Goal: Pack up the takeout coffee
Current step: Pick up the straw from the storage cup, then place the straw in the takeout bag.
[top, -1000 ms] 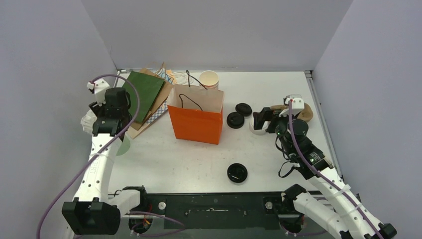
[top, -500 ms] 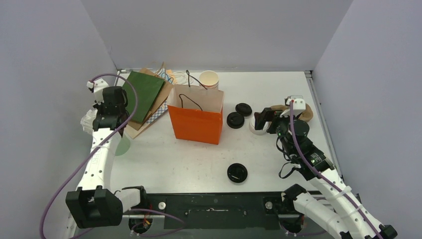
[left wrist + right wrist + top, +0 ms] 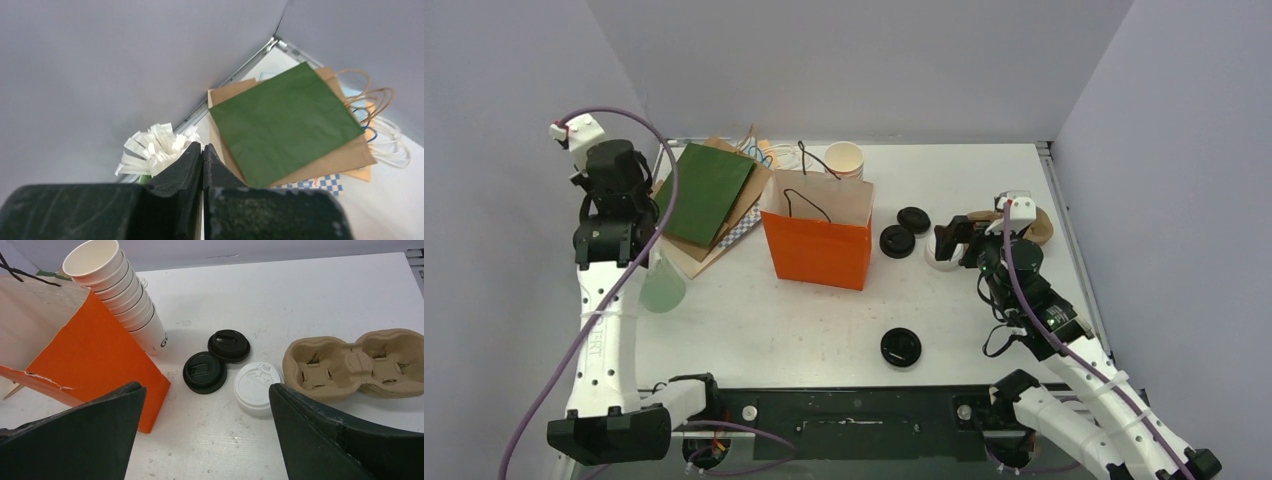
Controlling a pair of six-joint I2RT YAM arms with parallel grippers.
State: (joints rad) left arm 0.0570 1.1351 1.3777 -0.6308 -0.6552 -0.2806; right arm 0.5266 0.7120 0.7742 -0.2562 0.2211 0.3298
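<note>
L gripper clenched on nothing, white paper tuft just past tips; green cup on table below it, by L arm, lid unclear; R gripper spread wide, empty, white lid & black lid just ahead

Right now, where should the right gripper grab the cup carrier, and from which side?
Take the carrier at its narrow waist between the two wells, coming straight down from above. It lies flat, wells up, and the waist is its slimmest part, so the right gripper should probably span it.
</note>
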